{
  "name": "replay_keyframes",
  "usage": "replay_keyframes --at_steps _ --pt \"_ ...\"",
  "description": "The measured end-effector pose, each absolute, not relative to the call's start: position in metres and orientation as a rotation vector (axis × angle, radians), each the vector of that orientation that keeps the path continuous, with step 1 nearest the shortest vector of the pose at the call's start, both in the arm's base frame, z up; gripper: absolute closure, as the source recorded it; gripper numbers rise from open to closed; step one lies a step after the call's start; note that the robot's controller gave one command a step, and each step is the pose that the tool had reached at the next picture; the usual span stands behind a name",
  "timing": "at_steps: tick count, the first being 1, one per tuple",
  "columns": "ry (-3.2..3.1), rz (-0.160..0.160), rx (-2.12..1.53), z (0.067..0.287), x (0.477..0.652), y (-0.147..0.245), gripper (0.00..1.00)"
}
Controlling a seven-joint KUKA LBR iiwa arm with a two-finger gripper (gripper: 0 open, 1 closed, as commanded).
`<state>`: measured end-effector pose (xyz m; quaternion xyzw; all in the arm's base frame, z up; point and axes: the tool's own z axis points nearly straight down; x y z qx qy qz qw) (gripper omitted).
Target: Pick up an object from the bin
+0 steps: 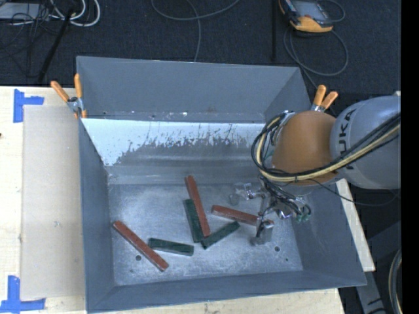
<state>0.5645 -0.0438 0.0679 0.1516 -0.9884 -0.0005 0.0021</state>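
You had six sticks on the floor of the bin. The left stick lay slanted nearest the left wall, and the low stick lay just right of its near end. In the middle the long stick touched the inner stick on its left. The right stick ran from there to the gripper, near the right wall. The front stick lay just before the right stick.

Dim scene, dark surroundings; bright glare band across bin back wall; soft shadows.
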Motion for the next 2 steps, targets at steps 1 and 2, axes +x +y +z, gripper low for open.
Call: replay_keyframes --at_steps 1,2 --pt "-3.105 -0.001 0.474 0.070 0.566 -0.044 1.00" --pt "-3.109 0.004 0.506 0.191 0.564 -0.067 1.00"
